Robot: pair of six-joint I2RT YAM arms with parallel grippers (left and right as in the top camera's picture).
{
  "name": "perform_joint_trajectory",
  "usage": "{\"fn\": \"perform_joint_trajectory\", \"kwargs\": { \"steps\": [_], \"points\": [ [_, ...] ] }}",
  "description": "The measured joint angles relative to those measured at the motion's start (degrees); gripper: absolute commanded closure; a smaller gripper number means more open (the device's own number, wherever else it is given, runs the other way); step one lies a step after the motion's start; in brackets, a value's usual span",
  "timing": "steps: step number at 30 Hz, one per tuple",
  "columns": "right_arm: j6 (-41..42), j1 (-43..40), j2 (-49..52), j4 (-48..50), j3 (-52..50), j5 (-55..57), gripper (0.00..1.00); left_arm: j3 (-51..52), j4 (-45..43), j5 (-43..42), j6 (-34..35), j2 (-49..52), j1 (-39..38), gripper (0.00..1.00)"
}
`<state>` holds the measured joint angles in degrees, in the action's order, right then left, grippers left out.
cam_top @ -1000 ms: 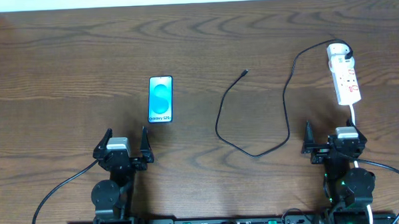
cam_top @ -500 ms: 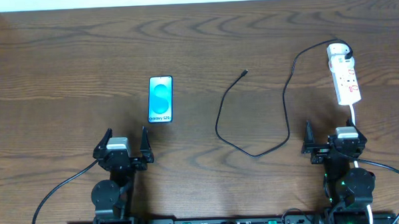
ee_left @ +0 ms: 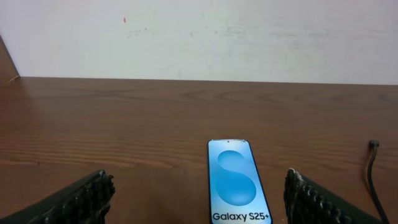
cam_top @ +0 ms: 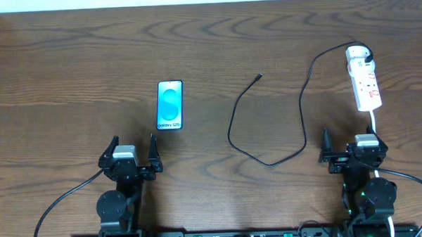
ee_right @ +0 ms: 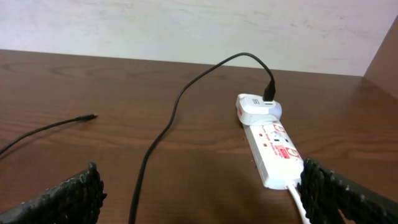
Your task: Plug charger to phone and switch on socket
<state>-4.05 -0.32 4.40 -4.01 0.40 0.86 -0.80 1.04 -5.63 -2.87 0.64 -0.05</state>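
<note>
Left tool (cam_top: 133,152) sits spread, phone (cam_top: 170,104) just ahead; right tool (cam_top: 349,147) sits spread facing the socket (cam_top: 365,85), charger (cam_top: 230,132) tip loose ahead-left, so each side's work seems within reach.

Soft, even light with faint shadows; the phone (ee_left: 238,180) screen glows bright. Both wrist views are sharp.
</note>
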Motion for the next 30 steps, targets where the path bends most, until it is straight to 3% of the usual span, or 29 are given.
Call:
{"fn": "perform_joint_trajectory", "kwargs": {
  "steps": [30],
  "points": [
    [-0.15,0.0,0.0,0.42,0.0,0.0,0.01,0.11,-2.93,-0.44,0.02,0.0,0.0,0.11]
  ]
}}
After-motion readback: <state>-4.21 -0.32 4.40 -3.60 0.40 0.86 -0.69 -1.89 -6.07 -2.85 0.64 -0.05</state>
